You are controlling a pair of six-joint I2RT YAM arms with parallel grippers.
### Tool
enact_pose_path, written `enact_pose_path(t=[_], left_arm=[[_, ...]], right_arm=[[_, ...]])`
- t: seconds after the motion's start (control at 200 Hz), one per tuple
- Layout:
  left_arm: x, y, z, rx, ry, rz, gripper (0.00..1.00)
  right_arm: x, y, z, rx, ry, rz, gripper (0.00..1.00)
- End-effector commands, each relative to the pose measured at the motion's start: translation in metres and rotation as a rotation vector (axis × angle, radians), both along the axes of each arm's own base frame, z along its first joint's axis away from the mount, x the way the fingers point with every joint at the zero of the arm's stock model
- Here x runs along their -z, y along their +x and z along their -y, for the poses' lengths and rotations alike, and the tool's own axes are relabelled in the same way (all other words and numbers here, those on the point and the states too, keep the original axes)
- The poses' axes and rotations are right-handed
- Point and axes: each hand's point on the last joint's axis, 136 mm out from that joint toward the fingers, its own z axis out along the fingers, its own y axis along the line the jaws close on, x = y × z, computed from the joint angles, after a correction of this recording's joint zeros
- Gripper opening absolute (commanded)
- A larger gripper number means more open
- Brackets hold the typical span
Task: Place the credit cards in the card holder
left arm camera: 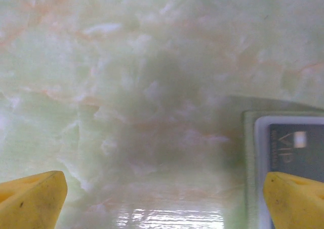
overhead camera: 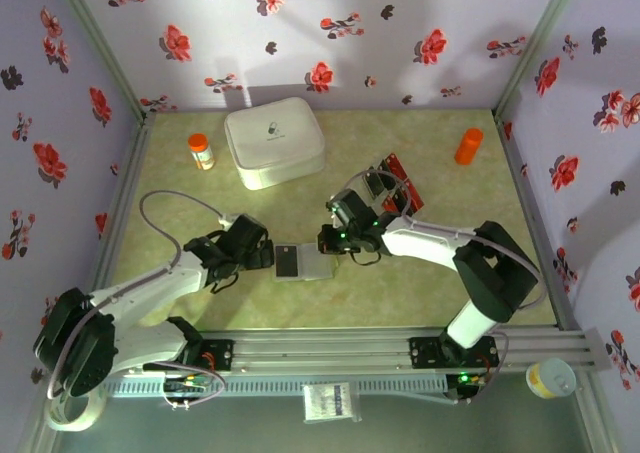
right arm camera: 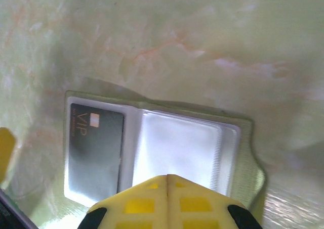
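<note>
The card holder (overhead camera: pixel 318 265) lies open on the table, olive-green round its edge (right arm camera: pixel 245 148), with clear pockets inside. One black credit card (right arm camera: pixel 96 148) marked VIP sits in its left pocket; the right pocket (right arm camera: pixel 177 148) holds nothing. My right gripper (right arm camera: pixel 168 177) is shut with nothing in it, over the far edge of that right pocket. My left gripper (left arm camera: pixel 164 201) stands open just left of the holder (left arm camera: pixel 249 158), with bare table between its fingers and the black card (left arm camera: pixel 298 150) by its right fingertip. More credit cards (overhead camera: pixel 392 185), red and black, lie in a pile at the back right.
A big white rounded box (overhead camera: pixel 273 140) stands at the back, with an orange pill bottle (overhead camera: pixel 201 151) to its left. An orange cylinder (overhead camera: pixel 468 145) stands at the back right. Flowered walls close in three sides, and a metal rail (overhead camera: pixel 330 351) runs along the near edge.
</note>
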Motion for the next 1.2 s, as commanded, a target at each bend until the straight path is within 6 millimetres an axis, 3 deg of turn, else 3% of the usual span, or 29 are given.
enact_pose_path(t=[0.0,0.285,0.52,0.8,1.195], left_arm=[[-0.017,0.003,0.005,0.019,-0.025,0.01,1.0],[-0.034,0.01,0.053,0.088,-0.124,0.044,1.0],[-0.015,0.005,0.085,0.142,-0.109,0.008,1.0],[0.009,-0.002,0.086,0.147,-0.075,-0.023,1.0],[0.02,-0.003,0.086,0.166,-0.048,-0.034,1.0]], right_arm=[[0.002,0.0,0.016,-0.004,-0.053,0.018,0.02],[0.005,0.004,0.018,-0.013,-0.07,0.014,0.02],[0.009,0.008,0.011,-0.036,-0.084,-0.003,0.02],[0.018,0.01,0.004,-0.048,-0.086,-0.034,0.01],[0.031,0.011,0.001,-0.049,-0.098,-0.059,0.01]])
